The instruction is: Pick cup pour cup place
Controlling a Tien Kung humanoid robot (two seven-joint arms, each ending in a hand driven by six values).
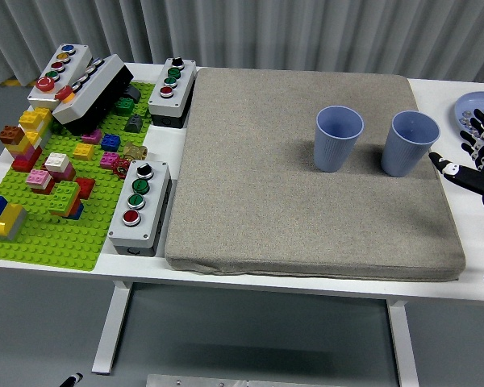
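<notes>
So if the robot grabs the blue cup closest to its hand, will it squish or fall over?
Probably a little of both. The right cup looks thin-walled and ribbed, so a hard squeeze may dent it. It is tall, narrower at the bottom and stands on a soft gray mat, so a sideways bump from the right hand could tip it.

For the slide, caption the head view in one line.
Right hand, fingers spread, beside two upright blue cups on a grey mat.

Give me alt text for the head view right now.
Two blue cups stand upright side by side on a grey mat, while the robot's right hand, fingers spread and empty, reaches in from the right edge beside them.
</notes>
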